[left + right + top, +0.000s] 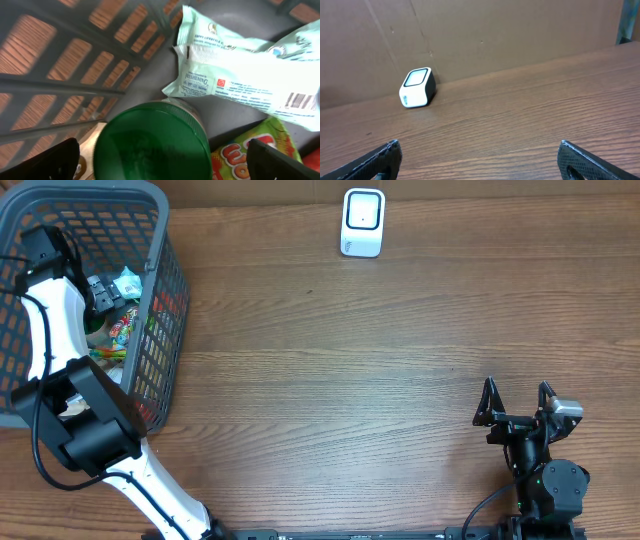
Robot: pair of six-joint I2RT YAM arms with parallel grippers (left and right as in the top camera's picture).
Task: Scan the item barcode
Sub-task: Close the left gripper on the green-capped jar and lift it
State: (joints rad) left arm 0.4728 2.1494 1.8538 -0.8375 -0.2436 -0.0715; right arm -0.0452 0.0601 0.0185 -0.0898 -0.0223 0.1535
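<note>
Left claw (165,162): I see it wide, empty, inside the basket (170,310) above a green-lidded jar (150,145).
Wipes packet (240,75): in basket, barcode showing, just beside jar.
Right claw (516,395): wide, empty, over bench (350,380).
Scanner (362,222): bench's far edge.

The pale mint-green plastic packet (240,75) in the basket reads "FRESHENING" in blue capitals, and a black barcode (301,100) is printed near its right end. The finer print is too blurred to read.
</note>
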